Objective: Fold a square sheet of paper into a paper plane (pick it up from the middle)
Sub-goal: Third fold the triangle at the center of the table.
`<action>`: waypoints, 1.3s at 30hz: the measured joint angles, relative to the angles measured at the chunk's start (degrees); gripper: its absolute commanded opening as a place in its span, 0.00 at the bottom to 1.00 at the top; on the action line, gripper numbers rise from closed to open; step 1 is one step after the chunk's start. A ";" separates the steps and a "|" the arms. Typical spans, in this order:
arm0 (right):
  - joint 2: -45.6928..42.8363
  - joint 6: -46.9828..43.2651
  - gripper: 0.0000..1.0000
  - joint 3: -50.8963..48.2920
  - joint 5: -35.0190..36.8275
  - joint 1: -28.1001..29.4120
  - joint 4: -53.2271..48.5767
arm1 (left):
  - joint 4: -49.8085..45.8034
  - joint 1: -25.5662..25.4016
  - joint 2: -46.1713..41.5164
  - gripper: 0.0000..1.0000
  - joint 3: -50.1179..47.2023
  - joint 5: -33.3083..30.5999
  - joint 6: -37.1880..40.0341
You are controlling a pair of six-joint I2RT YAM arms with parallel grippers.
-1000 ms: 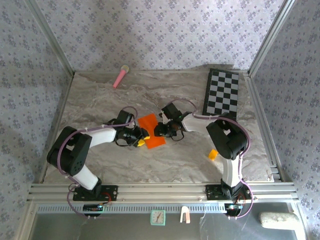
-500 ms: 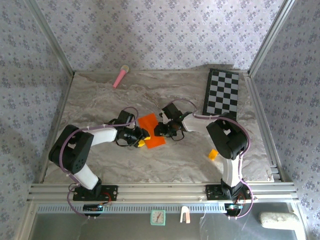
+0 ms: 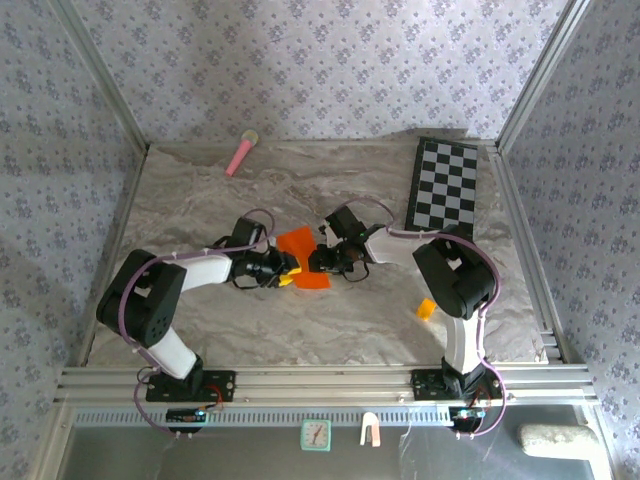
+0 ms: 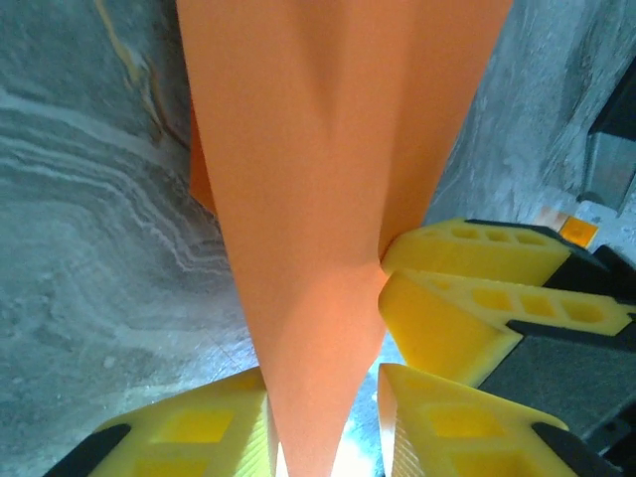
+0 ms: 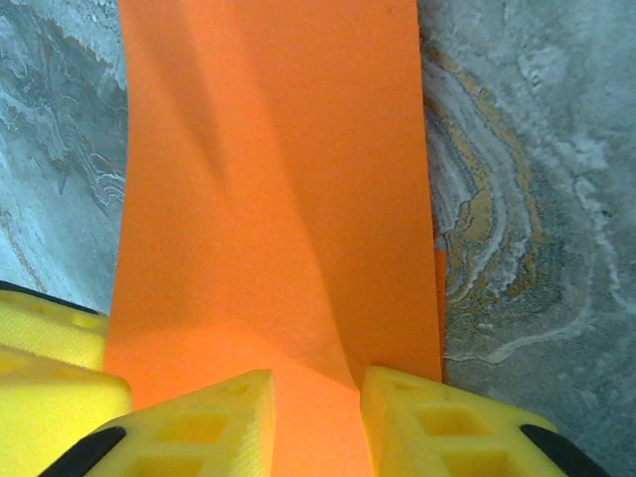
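The square sheet of paper [image 3: 298,243], bright orange and partly folded, is held up off the marble table between my two grippers at mid-table. My left gripper [image 3: 287,270] is at its left side. In the left wrist view the sheet [image 4: 318,199] narrows down between that gripper's [image 4: 321,376] yellow fingers, touching the left one, with a sliver of light beside the right one. My right gripper [image 3: 320,262] grips the opposite edge, and its fingers [image 4: 467,298] stand apart with the paper between them. In the right wrist view a raised crease of the sheet [image 5: 268,179] fills the gap of that gripper [image 5: 316,376].
A checkerboard [image 3: 443,183] lies at the back right. A pink stick [image 3: 241,153] rests by the back wall. A small yellow-orange block [image 3: 426,308] sits near the right arm's base. Patterned walls close in the table on three sides.
My left gripper has narrowed on the paper and shifted slightly towards the right gripper. The sheet looks narrower and more bunched. The right arm has not moved.
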 measured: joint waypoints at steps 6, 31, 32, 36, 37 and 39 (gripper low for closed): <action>-0.02 0.00 0.32 -0.31 -0.48 -0.09 0.79 | 2.01 0.85 0.83 0.21 -0.09 0.00 -1.60; -21.03 -19.71 0.75 -12.39 10.62 4.26 7.76 | 3.02 1.11 1.79 0.00 -0.22 0.15 -7.17; -21.38 -21.24 0.75 -12.39 11.85 5.27 7.80 | 2.99 1.11 1.79 0.00 -0.22 0.15 -7.37; -21.77 -28.30 0.76 -12.85 18.45 10.45 9.05 | 1.92 1.11 1.79 0.00 -0.20 0.15 -7.56; -21.77 -29.83 0.76 -13.27 19.93 11.67 9.51 | 1.57 1.11 1.79 0.00 -0.20 0.15 -7.56; -21.62 -32.83 0.77 -14.08 22.32 13.92 10.40 | 1.29 1.11 1.79 0.00 -0.20 0.13 -7.56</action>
